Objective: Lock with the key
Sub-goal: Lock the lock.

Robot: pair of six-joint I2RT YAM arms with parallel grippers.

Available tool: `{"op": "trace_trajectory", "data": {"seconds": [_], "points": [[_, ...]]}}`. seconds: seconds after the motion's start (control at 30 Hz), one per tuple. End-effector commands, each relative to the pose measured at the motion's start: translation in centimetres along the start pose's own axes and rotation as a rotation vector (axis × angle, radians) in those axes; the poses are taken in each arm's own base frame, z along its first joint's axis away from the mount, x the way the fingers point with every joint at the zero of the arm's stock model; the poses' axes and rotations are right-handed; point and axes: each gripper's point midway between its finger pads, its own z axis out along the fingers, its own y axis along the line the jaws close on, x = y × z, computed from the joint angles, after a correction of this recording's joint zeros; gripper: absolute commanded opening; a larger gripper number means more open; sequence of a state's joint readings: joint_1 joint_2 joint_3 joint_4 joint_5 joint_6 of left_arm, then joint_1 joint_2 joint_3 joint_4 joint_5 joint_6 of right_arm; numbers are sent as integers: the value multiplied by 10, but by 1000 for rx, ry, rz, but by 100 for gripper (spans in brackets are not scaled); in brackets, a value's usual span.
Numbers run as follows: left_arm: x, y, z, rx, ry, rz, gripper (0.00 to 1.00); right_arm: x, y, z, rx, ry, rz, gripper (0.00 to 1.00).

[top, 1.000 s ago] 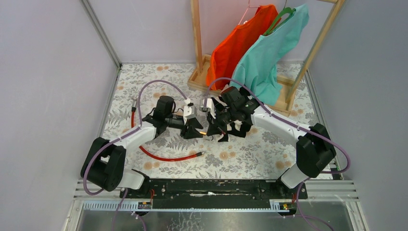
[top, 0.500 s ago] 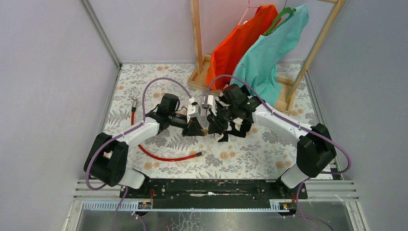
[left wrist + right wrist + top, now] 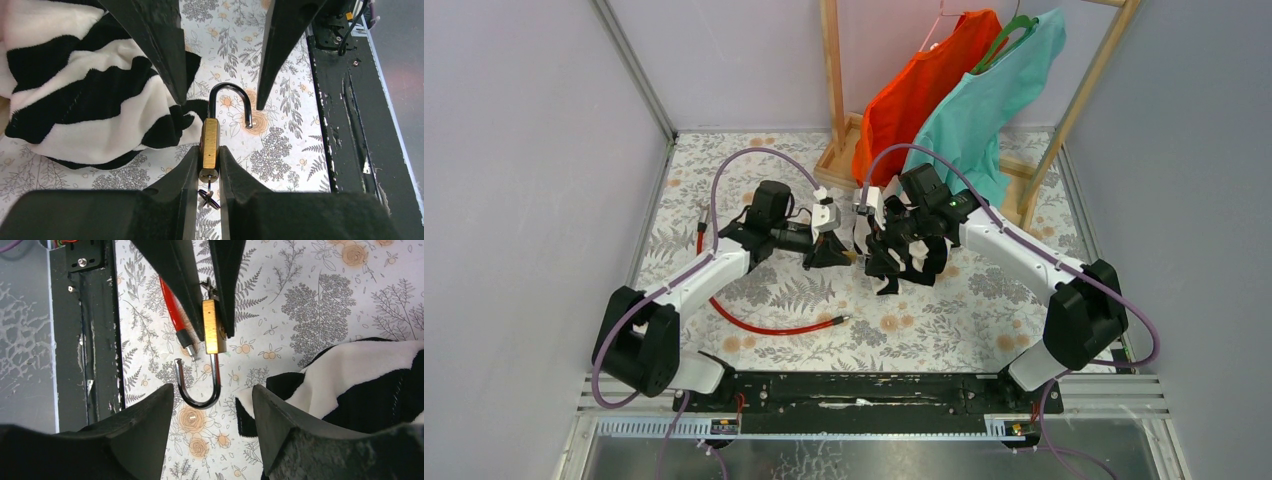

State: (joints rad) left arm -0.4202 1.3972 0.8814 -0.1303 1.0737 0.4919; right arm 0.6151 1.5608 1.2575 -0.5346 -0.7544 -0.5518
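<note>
Left wrist: left end effector [image 3: 207, 156] pinching padlock [image 3: 210, 142], key [image 3: 207, 197] below; right end effector [image 3: 212, 392] spread near shackle [image 3: 196, 401]; striped cloth [image 3: 75, 100] alongside.

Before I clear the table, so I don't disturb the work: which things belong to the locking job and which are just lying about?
In the job:
brass padlock, shackle open, pinched in the left tool
key at the padlock's bottom end
right tool, open by the shackle

Lying about:
striped cloth
red cable
wooden rack with orange shirt and teal shirt
</note>
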Motion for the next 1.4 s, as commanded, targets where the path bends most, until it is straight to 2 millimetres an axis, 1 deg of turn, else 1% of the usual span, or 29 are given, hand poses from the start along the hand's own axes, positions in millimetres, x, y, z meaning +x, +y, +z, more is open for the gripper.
{"op": "trace_trajectory", "data": {"seconds": [0.0,0.1,0.2,0.37,0.47,0.63,0.7,0.77,0.87,0.93,1.07,1.37], "points": [[-21,0,-2,0,-36,41,0,-18,8,-5,-53,-42,-38,64],[-20,-2,-1,0,-46,29,0,-18,6,-2,-50,-42,-27,57],[-19,-3,-1,3,-49,21,0,-19,3,-1,-33,-51,-23,52],[-21,-7,-1,14,-62,-13,0,-22,-6,-2,24,-63,-8,37],[-24,-8,0,15,-76,-37,0,-21,-12,-2,61,-62,-8,30],[-24,-12,1,40,-82,-88,0,-22,-5,-4,34,-75,-29,26],[-23,-12,1,40,-81,-94,0,-19,0,-4,6,-66,-45,26],[-24,-13,1,40,-82,-90,0,-16,2,-5,-8,-54,-64,27],[-26,-14,-2,35,-85,-75,0,-13,5,-5,-29,-41,-73,32],[-27,-14,-4,32,-87,-70,0,-12,6,-4,-34,-39,-73,32],[-27,-14,-5,34,-90,-73,0,-12,8,-5,-44,-40,-76,27],[-24,-11,-3,23,-90,-87,0,-17,13,-5,-66,-72,-74,10]]}}
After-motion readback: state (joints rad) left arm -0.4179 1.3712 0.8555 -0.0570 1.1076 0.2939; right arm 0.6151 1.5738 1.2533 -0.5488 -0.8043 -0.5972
